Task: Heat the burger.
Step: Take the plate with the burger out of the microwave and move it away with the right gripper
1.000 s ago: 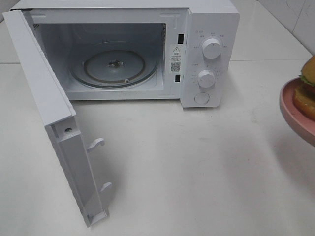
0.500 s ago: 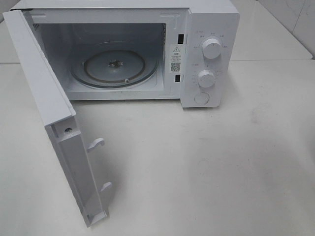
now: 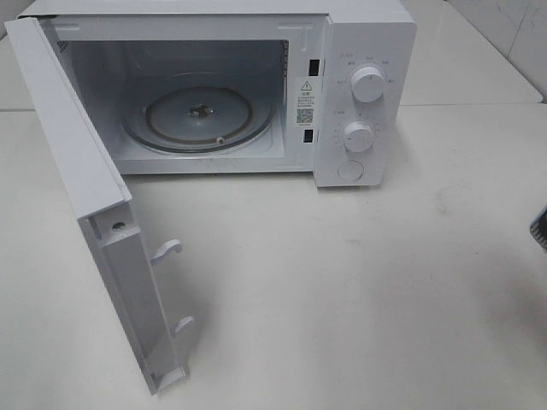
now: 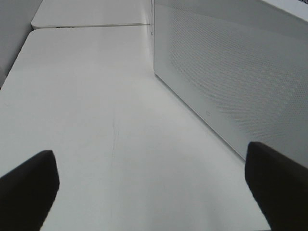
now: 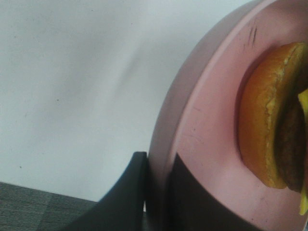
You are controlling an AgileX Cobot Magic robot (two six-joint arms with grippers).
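Observation:
In the right wrist view the burger (image 5: 262, 130), with an orange-brown bun and a dark patty, stands on a round pink plate (image 5: 207, 120). My right gripper (image 5: 156, 168) is shut on the plate's rim, with one dark finger (image 5: 127, 192) under it and one on top. The plate hangs above the white table. Neither burger nor plate shows in the high view. My left gripper (image 4: 151, 161) is open and empty, high over the table beside the microwave door (image 4: 231, 72).
The white microwave (image 3: 359, 51) stands at the back with its door (image 3: 77, 171) swung wide open to the left. Its glass turntable (image 3: 201, 115) is bare. A small dark piece (image 3: 541, 229) shows at the right edge of the high view.
A second ago the plate with the burger showed at the high view's right edge. It has moved out of that view, and a small dark piece now shows there.

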